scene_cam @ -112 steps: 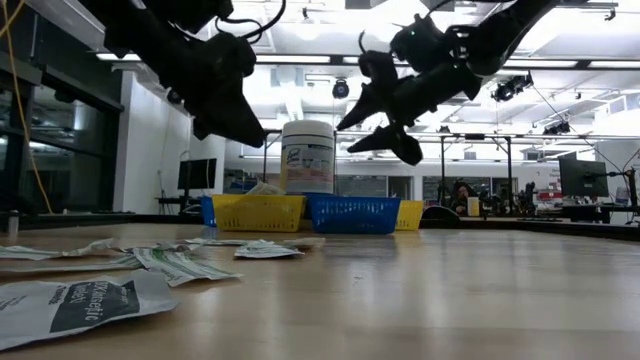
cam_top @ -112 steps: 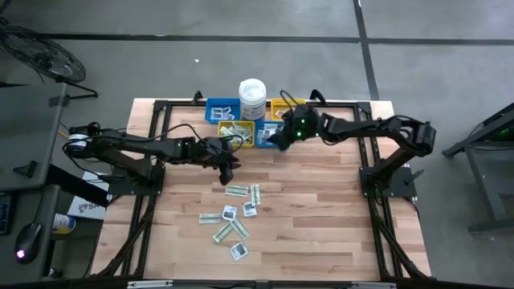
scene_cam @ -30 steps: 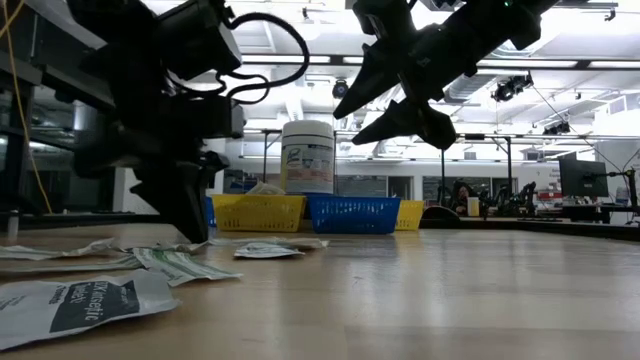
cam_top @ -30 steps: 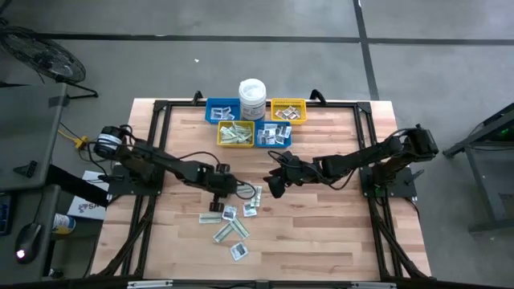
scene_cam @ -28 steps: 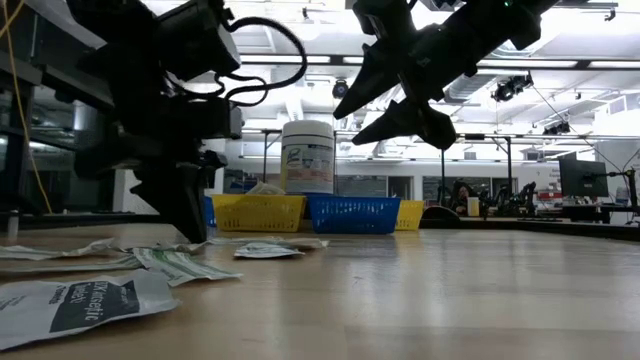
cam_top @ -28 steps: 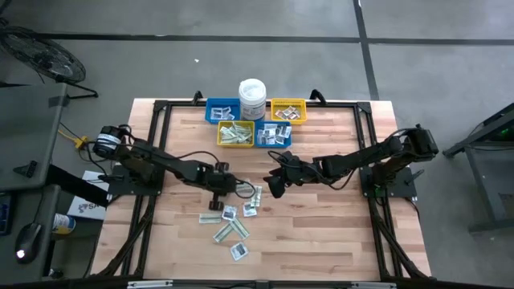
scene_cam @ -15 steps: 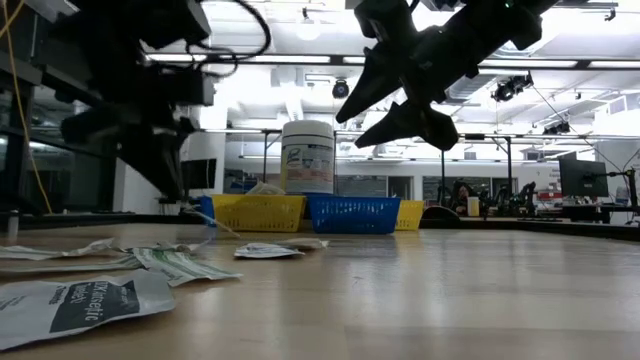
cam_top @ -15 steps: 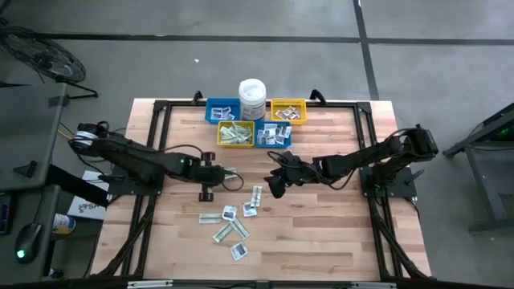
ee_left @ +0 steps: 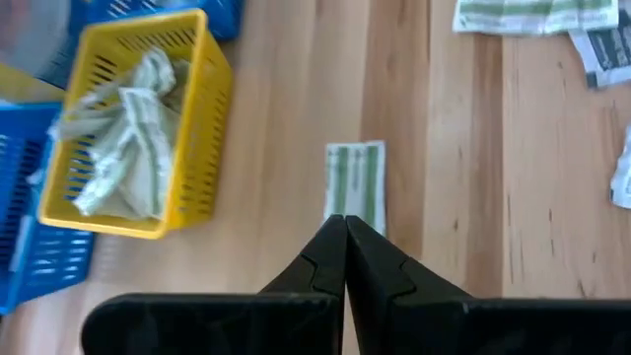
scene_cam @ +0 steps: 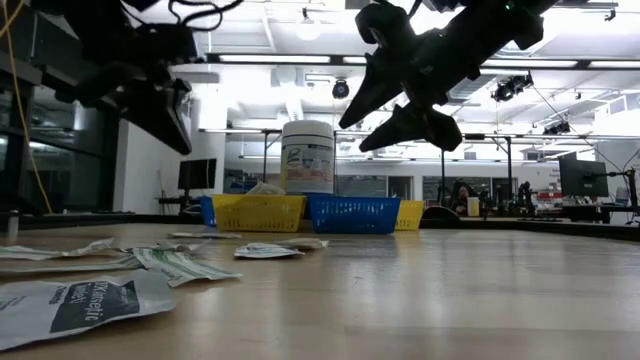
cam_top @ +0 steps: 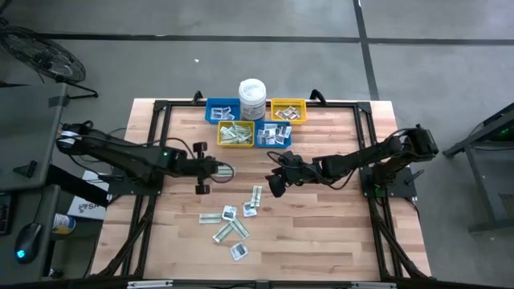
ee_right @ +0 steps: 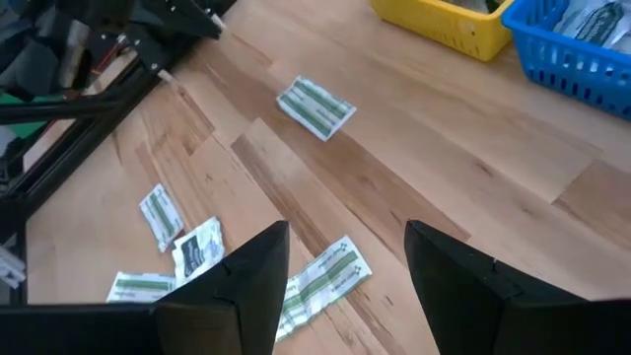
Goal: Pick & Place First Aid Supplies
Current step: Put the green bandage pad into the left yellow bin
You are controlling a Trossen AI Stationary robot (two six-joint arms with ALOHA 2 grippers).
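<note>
Wooden worktop (cam_top: 321,233) mostly bare toward its right and near edges. Yellow bin (ee_left: 138,128) of green strips near the far edge. Left gripper (ee_left: 345,229) above the boards, fingers clenched on nothing, green-and-white strip (ee_left: 354,181) lying just beyond their tips. Right gripper (ee_right: 345,261) raised mid-worktop, fingers spread and empty, scattered packets (cam_top: 233,221) below and nearby.
</note>
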